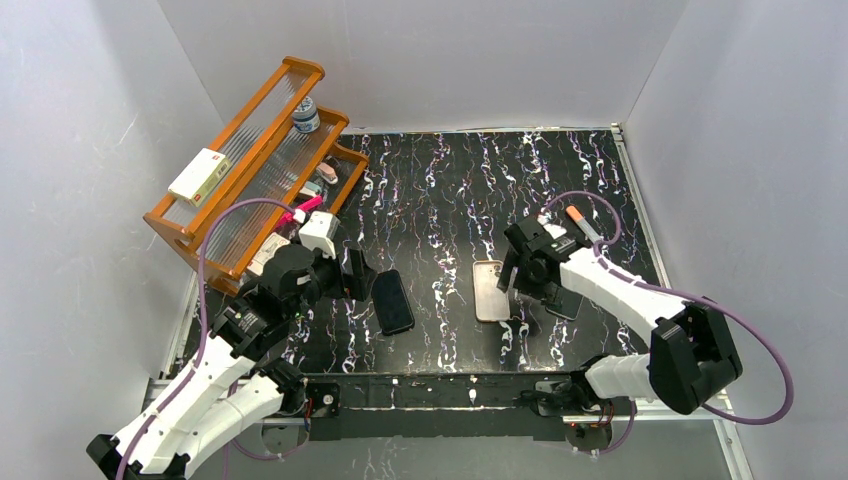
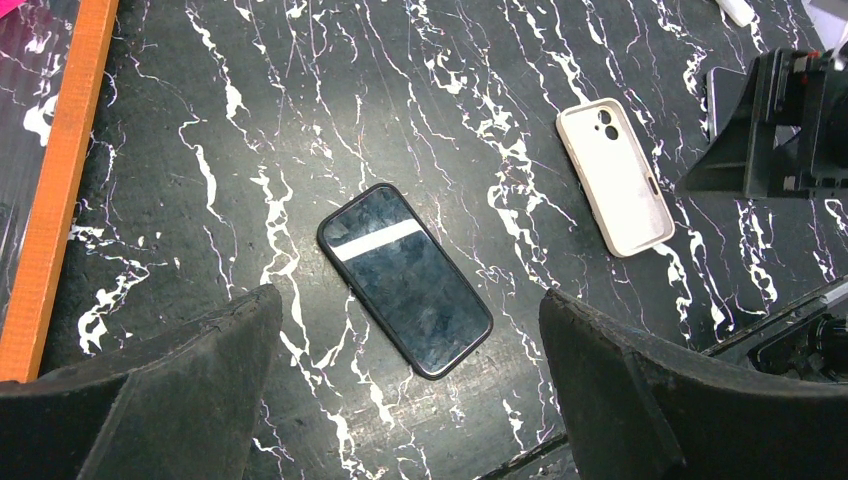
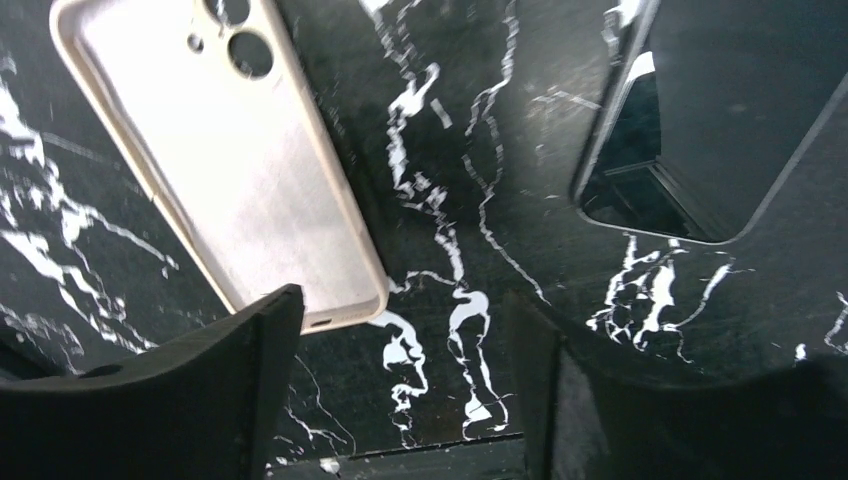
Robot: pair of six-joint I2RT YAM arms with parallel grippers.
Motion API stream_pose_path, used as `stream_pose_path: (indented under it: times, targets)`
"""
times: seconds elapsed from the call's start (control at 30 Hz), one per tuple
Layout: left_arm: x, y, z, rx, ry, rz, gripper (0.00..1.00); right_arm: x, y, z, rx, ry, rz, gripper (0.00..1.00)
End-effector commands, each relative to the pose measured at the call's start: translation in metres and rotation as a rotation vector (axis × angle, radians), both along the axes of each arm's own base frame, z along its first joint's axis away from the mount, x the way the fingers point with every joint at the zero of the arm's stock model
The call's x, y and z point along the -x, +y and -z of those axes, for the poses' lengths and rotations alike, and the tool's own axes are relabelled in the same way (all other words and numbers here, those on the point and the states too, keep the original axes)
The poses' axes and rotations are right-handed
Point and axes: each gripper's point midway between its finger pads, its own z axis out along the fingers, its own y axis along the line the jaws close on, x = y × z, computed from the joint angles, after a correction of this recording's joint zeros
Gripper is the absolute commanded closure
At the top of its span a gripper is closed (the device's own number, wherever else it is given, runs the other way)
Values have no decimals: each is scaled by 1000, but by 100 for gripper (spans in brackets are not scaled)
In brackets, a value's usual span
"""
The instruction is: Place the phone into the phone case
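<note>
The phone [image 1: 393, 301] lies flat, screen up, left of the table's middle; in the left wrist view the phone [image 2: 405, 280] sits just beyond the fingers. My left gripper [image 1: 356, 276] [image 2: 405, 295] hovers beside and above it, open wide and holding nothing. The cream phone case [image 1: 490, 290] [image 2: 615, 175] lies open side up to the right of the phone, camera cutout at its far end. My right gripper [image 1: 519, 292] [image 3: 405, 300] stands open at the near right corner of the phone case [image 3: 220, 150], with bare table between its fingers.
A second black slab [image 3: 700, 110] [image 1: 566, 306] lies right of the case, partly under the right arm. An orange-capped marker [image 1: 583, 222] rests further back. A wooden tiered rack [image 1: 250, 170] with small items stands at the left wall. White walls enclose the table.
</note>
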Motion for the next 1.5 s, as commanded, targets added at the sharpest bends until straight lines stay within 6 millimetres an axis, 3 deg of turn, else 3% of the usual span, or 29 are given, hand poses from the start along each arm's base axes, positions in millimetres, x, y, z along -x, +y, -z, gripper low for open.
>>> stream_pose_path:
  times: [0.0, 0.23, 0.53, 0.97, 1.2, 1.3, 1.47]
  targets:
    - [0, 1, -1, 3, -15, 1, 2, -19, -36, -16, 98, -39, 142, 2]
    - [0, 0, -1, 1, -13, 7, 2, -43, -80, -22, 97, -76, 216, 1]
    - [0, 0, -2, 0, -16, 13, 2, -59, -122, 8, 53, -50, 264, 1]
    - [1, 2, -3, 2, -24, 6, 2, -60, -121, 42, -3, 29, 233, 1]
    - [2, 0, -4, 6, -27, 22, 2, -60, -119, 49, -9, 53, 225, 1]
    - [2, 0, -5, 5, -31, 21, 2, -59, -116, 52, -24, 70, 213, 1]
    - [3, 2, -6, 7, -33, 15, 2, -60, -95, 51, -136, 64, 134, 11]
